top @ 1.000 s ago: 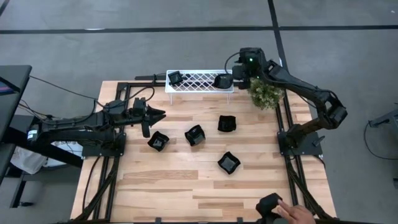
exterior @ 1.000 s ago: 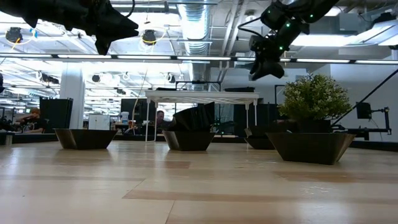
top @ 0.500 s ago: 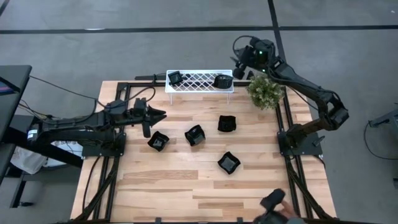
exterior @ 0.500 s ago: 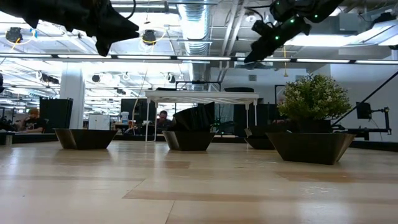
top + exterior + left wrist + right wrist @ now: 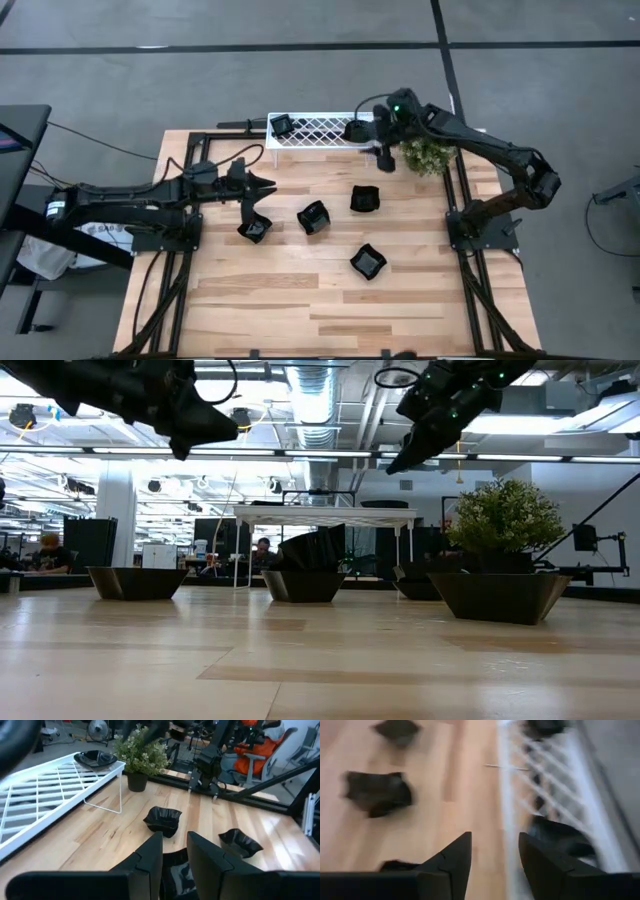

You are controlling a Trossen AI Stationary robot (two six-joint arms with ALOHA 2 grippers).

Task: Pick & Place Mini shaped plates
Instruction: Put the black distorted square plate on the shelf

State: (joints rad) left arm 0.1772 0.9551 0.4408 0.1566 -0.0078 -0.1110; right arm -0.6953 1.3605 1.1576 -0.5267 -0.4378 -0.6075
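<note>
Overhead plan of the table, described from the near edge to the far edge, clock directions as on the high view.

Nearest lies one small black plate (image 5: 368, 262), toward 5 o'clock of the table centre and well apart from both arms. In the middle band three more plates sit on the wood (image 5: 300, 300): one at left (image 5: 254, 229), one at centre (image 5: 314, 217), one to the right (image 5: 366, 199).

The left gripper (image 5: 252, 203) hangs well above and beside the left plate, which lies at about 6 o'clock from its tips. In the left wrist view the centre plate shows dark between and just beyond the two fingers (image 5: 150, 857), which stand apart with nothing held. This is the relation on which the next move likely turns: the left arm is much the nearer to the left plate, but it would have to tip its gripper down and descend well to put the rim between the jaws.

At the far edge stands the white rack (image 5: 320, 130), carrying two plates, one at its left end (image 5: 283, 125) and one at its right end (image 5: 356, 130). The right gripper (image 5: 385, 155) hovers off the rack's right end, beside the potted plant (image 5: 428, 155), its jaws parted and empty; the right-hand table plate lies at about 7 o'clock from it.
</note>
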